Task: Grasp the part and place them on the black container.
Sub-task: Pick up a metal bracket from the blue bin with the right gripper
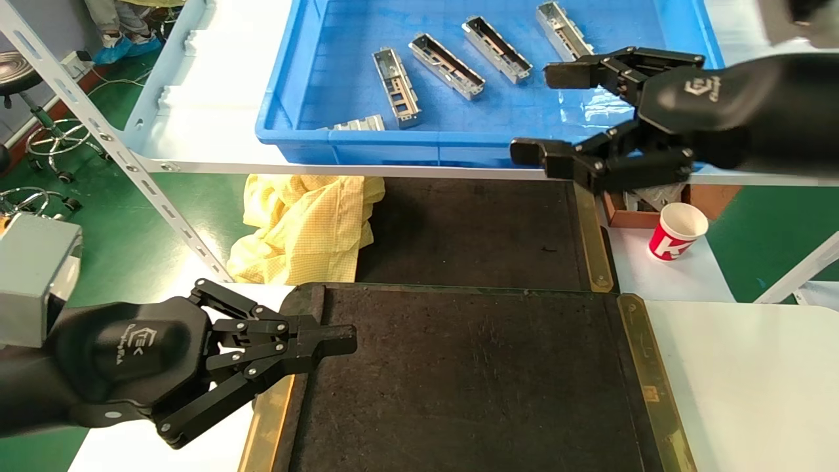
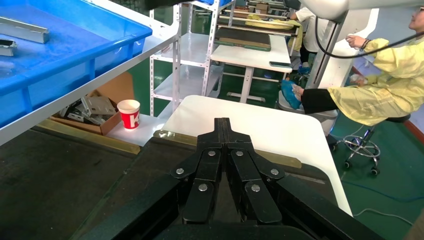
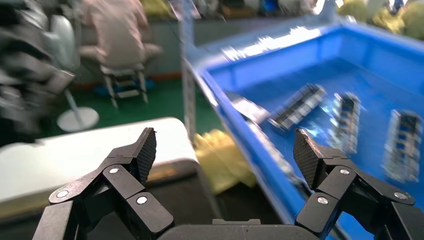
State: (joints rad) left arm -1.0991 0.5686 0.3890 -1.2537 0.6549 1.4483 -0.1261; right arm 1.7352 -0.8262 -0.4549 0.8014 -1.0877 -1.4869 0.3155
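Several silvery channel-shaped parts (image 1: pixel 396 86) lie in the blue bin (image 1: pixel 341 141) on the upper shelf; they also show in the right wrist view (image 3: pixel 298 105). My right gripper (image 1: pixel 543 113) is open and empty, held over the bin's front right rim, apart from the parts. The black container (image 1: pixel 472 373) with brass side strips lies on the near table and holds nothing. My left gripper (image 1: pixel 341 341) is shut and empty, parked over the container's far left corner; it also shows in the left wrist view (image 2: pixel 222 125).
A second black tray (image 1: pixel 472 233) lies under the shelf. A yellow cloth (image 1: pixel 301 226) sits to its left. A red and white paper cup (image 1: pixel 677 231) and a cardboard box (image 1: pixel 655 200) stand at the right. A slotted metal shelf post (image 1: pixel 111 147) crosses the left side.
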